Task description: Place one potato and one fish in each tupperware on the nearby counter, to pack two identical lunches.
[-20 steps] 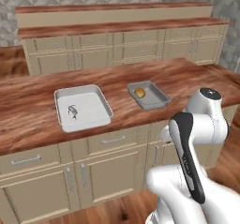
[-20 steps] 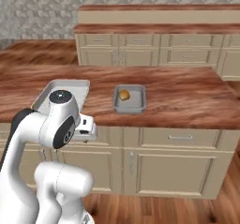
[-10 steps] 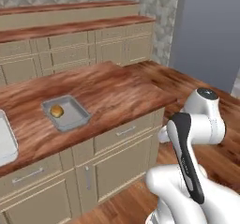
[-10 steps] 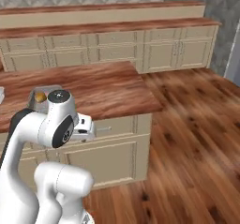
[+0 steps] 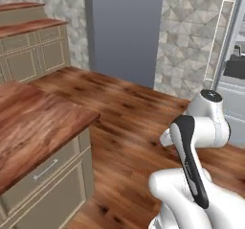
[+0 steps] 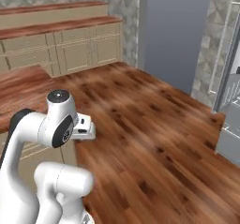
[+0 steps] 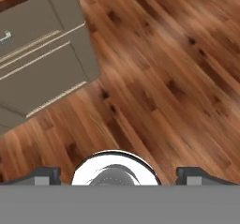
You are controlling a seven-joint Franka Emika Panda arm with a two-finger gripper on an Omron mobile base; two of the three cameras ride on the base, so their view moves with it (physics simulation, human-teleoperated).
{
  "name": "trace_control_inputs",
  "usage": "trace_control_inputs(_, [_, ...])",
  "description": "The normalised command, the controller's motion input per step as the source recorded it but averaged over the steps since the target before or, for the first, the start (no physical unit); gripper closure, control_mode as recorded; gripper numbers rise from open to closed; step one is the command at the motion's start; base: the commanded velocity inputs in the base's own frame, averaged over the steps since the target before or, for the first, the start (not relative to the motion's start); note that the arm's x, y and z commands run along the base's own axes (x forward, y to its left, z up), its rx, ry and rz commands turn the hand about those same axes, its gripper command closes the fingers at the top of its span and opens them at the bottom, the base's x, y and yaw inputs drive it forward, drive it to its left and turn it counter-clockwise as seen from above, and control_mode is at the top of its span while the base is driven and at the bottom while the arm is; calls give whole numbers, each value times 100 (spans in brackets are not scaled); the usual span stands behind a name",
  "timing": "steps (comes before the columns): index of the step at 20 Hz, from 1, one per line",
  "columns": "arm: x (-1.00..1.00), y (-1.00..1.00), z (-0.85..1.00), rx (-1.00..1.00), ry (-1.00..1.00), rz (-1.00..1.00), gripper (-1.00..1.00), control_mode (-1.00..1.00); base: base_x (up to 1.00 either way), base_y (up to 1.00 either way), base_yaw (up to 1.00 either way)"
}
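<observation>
the tabletop (image 5: 33,127) lies to the left of the folded arm, just its near right corner in sight, bare wood with no potato, fish or tupperware on the part showing. the fingers (image 7: 44,175) stand wide apart and released, gripping nothing, pointed down at the plank floor (image 7: 178,78) beside the beige cabinet (image 7: 42,73). ahead are a grey pillar (image 6: 176,31) and a tiled wall (image 5: 191,36). in my judgement, the base must face the fridge before any reach.
</observation>
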Motion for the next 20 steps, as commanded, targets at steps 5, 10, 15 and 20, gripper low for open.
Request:
trace_control_inputs(5, [0, 0, 0, 0, 0, 0, -100, 100, 6, -76, -64])
trace_control_inputs(10, [0, 0, 0, 0, 0, 0, -100, 100, 1, -61, -64])
trace_control_inputs(15, [0, 0, 0, 0, 0, 0, -100, 100, 4, -38, -58])
trace_control_inputs(20, [0, 0, 0, 0, 0, 0, -100, 100, 61, 31, -28])
